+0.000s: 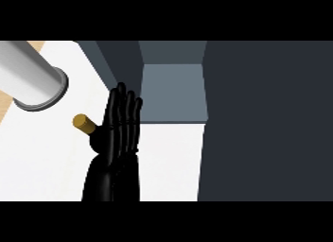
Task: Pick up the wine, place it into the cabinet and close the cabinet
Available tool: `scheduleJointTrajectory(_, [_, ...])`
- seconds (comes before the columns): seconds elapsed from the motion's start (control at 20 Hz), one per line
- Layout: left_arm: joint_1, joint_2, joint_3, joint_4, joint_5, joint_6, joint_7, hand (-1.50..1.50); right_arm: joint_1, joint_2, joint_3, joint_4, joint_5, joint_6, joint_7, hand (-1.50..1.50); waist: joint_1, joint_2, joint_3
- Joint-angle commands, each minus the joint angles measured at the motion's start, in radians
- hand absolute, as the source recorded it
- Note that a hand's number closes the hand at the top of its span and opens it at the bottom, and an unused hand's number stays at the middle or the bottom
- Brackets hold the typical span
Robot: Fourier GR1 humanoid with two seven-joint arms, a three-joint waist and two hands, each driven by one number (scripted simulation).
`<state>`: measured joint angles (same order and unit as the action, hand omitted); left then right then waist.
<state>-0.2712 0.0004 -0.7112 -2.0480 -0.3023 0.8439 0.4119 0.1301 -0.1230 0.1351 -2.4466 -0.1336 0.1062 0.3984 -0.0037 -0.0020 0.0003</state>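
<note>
White table [37,165] runs across the left half of the head view, with a strip of pale wood showing at its far left edge, and everything to the right is taken up by the dark cabinet [274,123], a big slate-coloured mass whose flat face fills the right side. Between the two there is a lighter grey recess [173,92], which I take to be the cabinet's open inside, a shelf or floor waiting for the bottle; the dark panel beside it is probably the door swung out, though I cannot tell for sure. Top left, a thick grey cylinder stands on the table, with a ringed base. Rising from the bottom edge in the middle is a black hand [117,127] with its fingers straight and pressed together, pointing toward the recess like a blade. Just beside it, on its left and touching or nearly so, sits the wine [89,127]: only a dark neck and a tan cork [83,123] peek out. The hand looks set flat against the bottle, perhaps to steady or nudge it toward the opening rather than clasp it.
</note>
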Motion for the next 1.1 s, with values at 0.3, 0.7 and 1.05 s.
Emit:
scheduleJointTrajectory(0.3, [0.072,0.025,-0.038,-0.126,-0.169,0.058,0.138,-1.50,-0.050,0.018,0.034,-0.115,0.017,-0.049,0.138,-1.50,0.008,-0.002,-0.001])
scheduleJointTrajectory(0.7, [0.046,0.000,0.067,-0.223,-0.278,-0.068,0.317,-1.50,-0.114,-0.013,-0.068,-0.133,-0.048,-0.047,0.181,-1.50,0.005,-0.001,0.000])
scheduleJointTrajectory(1.05, [0.133,0.056,0.140,-0.272,-0.193,-0.101,0.260,-1.50,-0.041,0.010,-0.038,-0.124,-0.013,-0.027,0.118,-1.50,0.000,0.001,0.000])
